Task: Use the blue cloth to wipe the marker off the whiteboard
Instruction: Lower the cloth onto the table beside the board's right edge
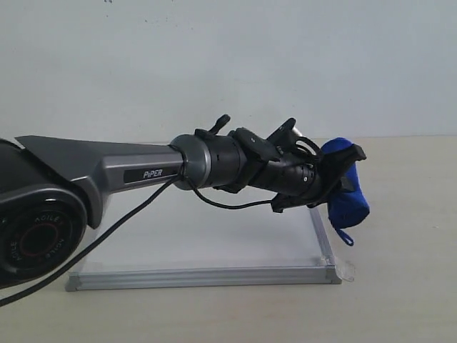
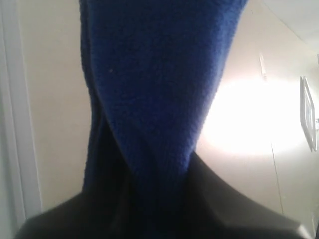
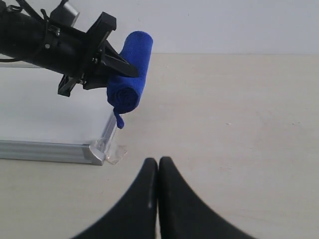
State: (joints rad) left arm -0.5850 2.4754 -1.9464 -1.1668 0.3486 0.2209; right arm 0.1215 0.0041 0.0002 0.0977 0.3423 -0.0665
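left gripper (image 1: pixel 348 171): jaws clenched on the blue cloth (image 1: pixel 350 204), one on each side of the roll
grip spot: about mid-length of the roll; both ends poke out past the jaws
cloth vs jaws: crosswise to the jaws, tilted, upper end above them, lower end hanging below
left wrist view: filled by blue fabric, narrowing down between the dark jaw bodies at the frame edge
loop (image 3: pixel 119 119): small, blue, dangling off the lower end of the roll
cloth location: lifted in the air, over the right-hand edge of the whiteboard (image 1: pixel 207 277) near its front right corner, seen from the exterior view
cloth-to-board contact: roll body clear of the surface; loop close to the frame, touching or not cannot tell
left arm (image 1: pixel 107 171): stretched across over the board from the left, grey link marked PiPER, black cable looping under the wrist
right gripper (image 3: pixel 158 167): jaws pressed together tip to tip, grasping nothing
right gripper location: over bare desk (image 3: pixel 239 124), near the board's corner, well apart from the cloth
board: flat on the desk, silver-grey frame, white face
tape (image 3: pixel 115 152): clear, at the board corner nearest the right gripper
backdrop: plain pale wall (image 1: pixel 214 57) behind the desk
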